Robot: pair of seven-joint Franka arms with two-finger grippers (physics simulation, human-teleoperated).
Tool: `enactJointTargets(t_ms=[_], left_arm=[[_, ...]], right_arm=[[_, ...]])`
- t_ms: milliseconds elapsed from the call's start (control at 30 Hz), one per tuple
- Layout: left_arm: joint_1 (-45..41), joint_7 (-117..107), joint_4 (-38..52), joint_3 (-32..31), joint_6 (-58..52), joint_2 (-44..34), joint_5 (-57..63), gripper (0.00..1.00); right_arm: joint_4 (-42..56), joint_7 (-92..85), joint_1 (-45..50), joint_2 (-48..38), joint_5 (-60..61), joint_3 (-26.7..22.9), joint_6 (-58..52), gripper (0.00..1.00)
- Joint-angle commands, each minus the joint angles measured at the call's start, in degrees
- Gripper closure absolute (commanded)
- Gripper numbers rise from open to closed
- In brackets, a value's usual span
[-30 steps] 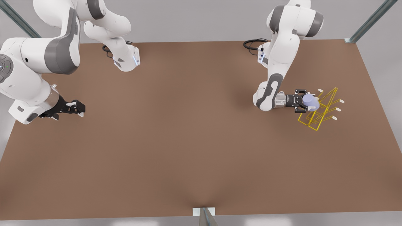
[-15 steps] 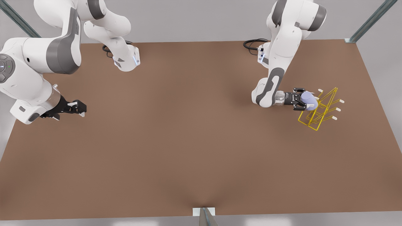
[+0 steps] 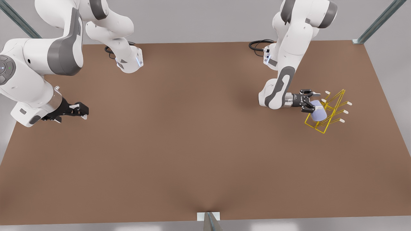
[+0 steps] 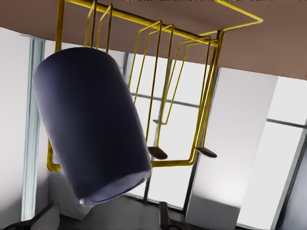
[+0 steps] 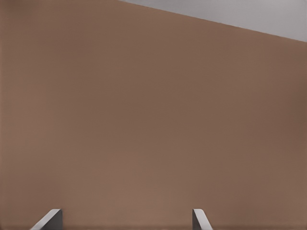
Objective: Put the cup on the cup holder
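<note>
Right hand (image 3: 81,110) far from cup holder (image 3: 327,112), over bare surface (image 3: 192,144), fingers apart, idle. Left hand (image 3: 310,102) beside cup holder, fingers spread, nothing gripped. Cup (image 3: 318,111) tilted, resting against cup holder wires.

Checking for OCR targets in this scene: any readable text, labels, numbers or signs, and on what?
None readable.
The cup: plain, no print.
The cup holder: bare yellow wire, no label.
The table: plain brown, no markings.
Left gripper, open by the cup, and right gripper, open and waiting at the front view's left: no legible lettering.
</note>
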Motion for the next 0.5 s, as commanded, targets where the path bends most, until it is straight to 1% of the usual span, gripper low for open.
enactJointTargets(t_ms=[0,100,133,167,200,233,267,300,333,367,400,433,467], left_arm=[[0.0,-2.7,-0.1,0.0,0.7,-0.1,0.1,0.0],[0.0,-1.8,0.2,-0.7,0.6,-1.5,0.1,0.0],[0.0,-0.4,1.6,-1.8,0.2,-2.5,-0.1,0.0],[0.0,0.1,4.9,-4.0,-0.5,-3.8,-1.9,0.0],[0.0,1.3,11.6,-7.3,-2.2,-4.3,-5.8,0.0],[0.0,9.5,26.4,-10.5,-7.1,-4.3,-13.8,0.0],[0.0,13.9,35.5,-11.2,-9.2,-4.0,-17.4,0.0],[1.0,20.2,54.3,-10.7,-9.9,-3.0,-28.6,0.0],[5.0,19.4,67.4,-10.5,-10.2,-1.6,-42.5,0.0],[11.1,13.9,74.6,-10.5,-10.1,-1.7,-60.0,0.0],[13.8,5.2,77.8,-10.5,-9.9,-1.7,-67.7,0.0],[15.4,-7.2,79.7,-10.6,-9.7,-1.8,-71.9,0.0],[15.6,-11.2,81.8,-10.5,-10.3,-3.8,-72.3,0.0]], right_arm=[[0.0,0.2,0.0,-0.1,0.0,0.0,0.0,0.0],[0.0,0.2,0.0,-0.1,0.0,0.0,0.0,0.0],[0.0,0.2,0.0,-0.1,0.0,0.0,0.0,0.0],[0.0,0.2,0.0,-0.1,0.0,0.0,0.0,0.0],[0.0,0.2,0.0,-0.1,0.0,0.0,0.0,0.0],[0.0,0.2,0.0,-0.1,0.0,0.0,0.0,0.0],[0.0,0.2,0.0,-0.1,0.0,0.0,0.0,0.0],[0.0,0.2,0.0,-0.1,0.0,0.0,0.0,0.0],[0.0,0.2,0.0,-0.1,0.0,0.0,0.0,0.0],[0.0,0.2,0.1,-0.1,0.0,0.0,0.0,0.0],[0.0,0.2,0.1,-0.1,0.0,0.0,0.0,0.0],[0.0,-0.4,0.0,-0.1,-0.1,0.0,0.0,0.0],[0.0,-0.6,-0.4,-0.2,0.2,0.1,0.0,0.0]])
